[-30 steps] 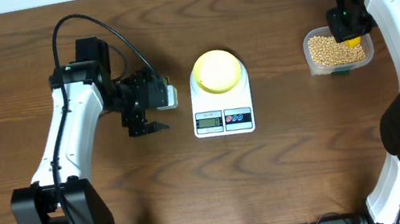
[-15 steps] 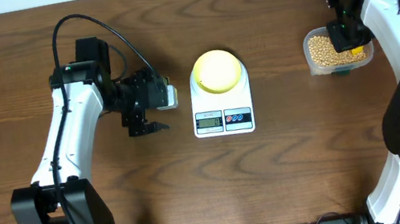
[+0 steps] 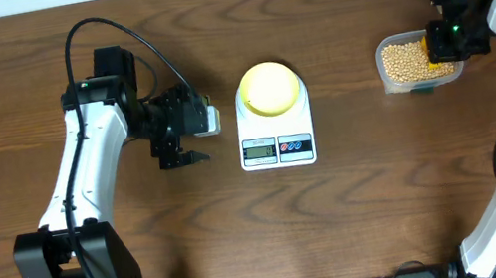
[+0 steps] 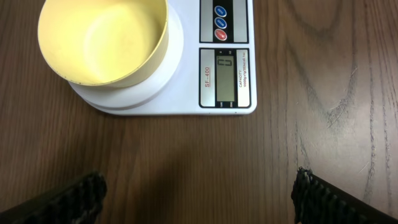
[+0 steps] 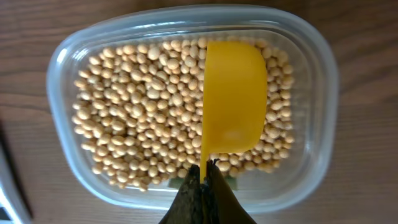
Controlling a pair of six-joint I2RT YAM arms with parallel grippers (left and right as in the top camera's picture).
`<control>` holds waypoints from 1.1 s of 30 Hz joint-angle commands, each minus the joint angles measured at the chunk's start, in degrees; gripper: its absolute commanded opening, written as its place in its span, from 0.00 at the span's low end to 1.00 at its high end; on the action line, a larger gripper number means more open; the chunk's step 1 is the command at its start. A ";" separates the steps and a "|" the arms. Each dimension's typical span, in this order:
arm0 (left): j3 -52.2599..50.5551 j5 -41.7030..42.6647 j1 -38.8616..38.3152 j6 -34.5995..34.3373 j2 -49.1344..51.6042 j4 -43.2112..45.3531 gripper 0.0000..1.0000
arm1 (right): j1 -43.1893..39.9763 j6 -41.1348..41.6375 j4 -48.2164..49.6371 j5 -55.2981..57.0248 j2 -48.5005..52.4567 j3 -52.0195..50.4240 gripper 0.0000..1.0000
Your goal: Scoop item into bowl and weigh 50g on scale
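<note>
A brown wooden table [image 3: 361,211] carries everything. On its left side the left gripper [image 4: 199,198] hovers over bare wood, pointing right toward the scale, with its jaws spread wide and holding nothing. At the far right the right gripper [image 5: 203,179] is clamped tight on the thin handle of a yellow scoop [image 5: 233,99]. The white scale [image 3: 277,149] sits mid-table, and the grey display [image 4: 227,74] on its near side shows what looks like a single zero. A clear rounded-rectangular container [image 5: 323,81] stands well to the right of the scale. The pale yellow bowl [image 4: 152,56] rests on the far part of the scale, its inside bare. The scoop is turned on its side over the right half of the container; whether it touches the contents I cannot tell. The tan beans [image 5: 137,112] lie in the container, covering its floor
</note>
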 commanded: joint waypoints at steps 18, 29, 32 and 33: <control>0.07 1.11 -0.13 0.79 0.00 -0.11 0.98 | -5.77 -2.69 4.63 -23.89 -0.79 -6.34 0.01; 0.07 1.11 -0.13 0.79 0.00 -0.13 0.98 | -9.81 -3.67 4.72 -34.07 -0.79 -7.96 0.01; 0.07 1.11 -0.13 0.79 0.00 -0.13 0.97 | -10.97 -3.67 4.72 -35.87 -0.79 -7.96 0.01; 0.07 1.11 -0.13 0.79 0.00 -0.13 0.98 | -11.39 -3.67 4.72 -36.28 -0.79 -7.96 0.01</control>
